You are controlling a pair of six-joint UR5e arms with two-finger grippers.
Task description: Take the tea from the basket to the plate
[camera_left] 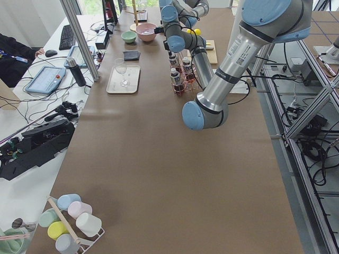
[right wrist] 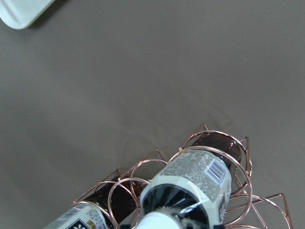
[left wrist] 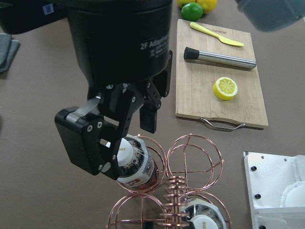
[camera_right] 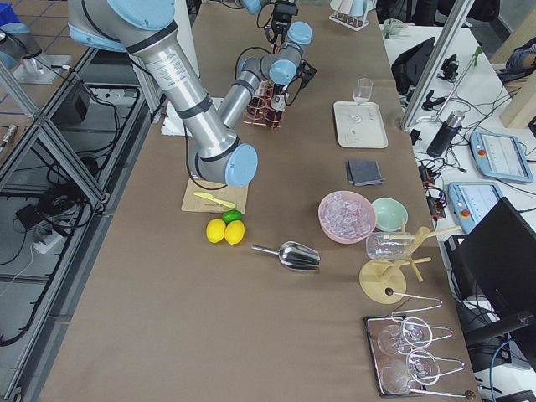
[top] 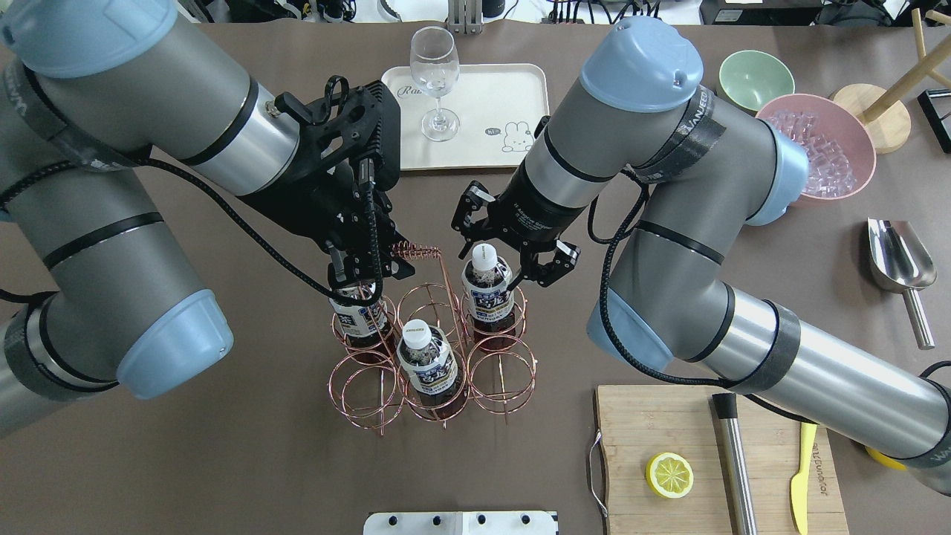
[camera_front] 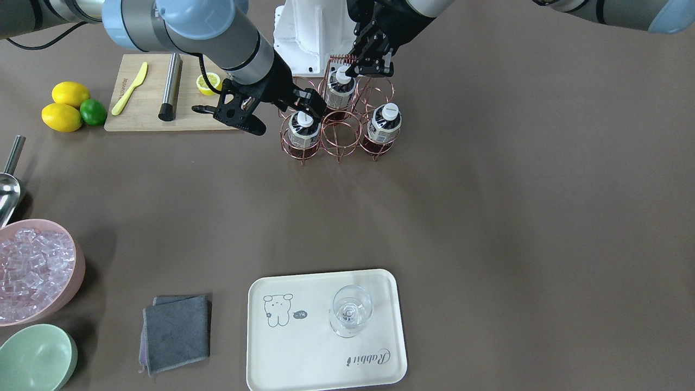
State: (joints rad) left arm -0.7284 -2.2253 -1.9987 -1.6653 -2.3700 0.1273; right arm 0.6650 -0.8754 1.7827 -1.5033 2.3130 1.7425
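On the overhead feed the basket (top: pixel 503 357) sits closest to the robot's base: six copper rings in two rows, three of them holding tea. The near-row bottle (top: pixel 427 368) stands in the middle ring, and the other two fill the end rings of the far row. My right gripper (top: pixel 496 258) hangs at the far-right tea bottle (top: pixel 487 293), jaws spread wide, a finger on either side of its white cap, not clamped. My left gripper (top: pixel 356 279) grips the basket's handle and hides the cap of the far-left bottle (top: pixel 362 319) from overhead. Its jaws are closed on the handle. Beyond the basket, the plate (top: pixel 505 96) carries an upright wine glass (top: pixel 435 82) at its left end. Far right, the pink bowl (top: pixel 864 148) holds ice cubes (top: pixel 813 156), with the green bowl (top: pixel 752 78) just beside it.

Near right, the cutting board (top: pixel 669 423) bears a lemon half (top: pixel 669 475), a steel muddler (top: pixel 735 461) and a yellow knife (top: pixel 802 475). A steel scoop (top: pixel 899 256) lies further out. The basket's tall handle (top: pixel 416 253) rises into the left gripper's jaws. The front camera adds lemons (camera_front: pixel 70 93) and a lime (camera_front: pixel 93 112) bunched by the board, and a folded grey cloth (camera_front: pixel 176 331) near the plate.

Count: three tea bottles, all in the basket; six rings; two bowls; one glass on the plate; two lemons, one lime, one lemon half.
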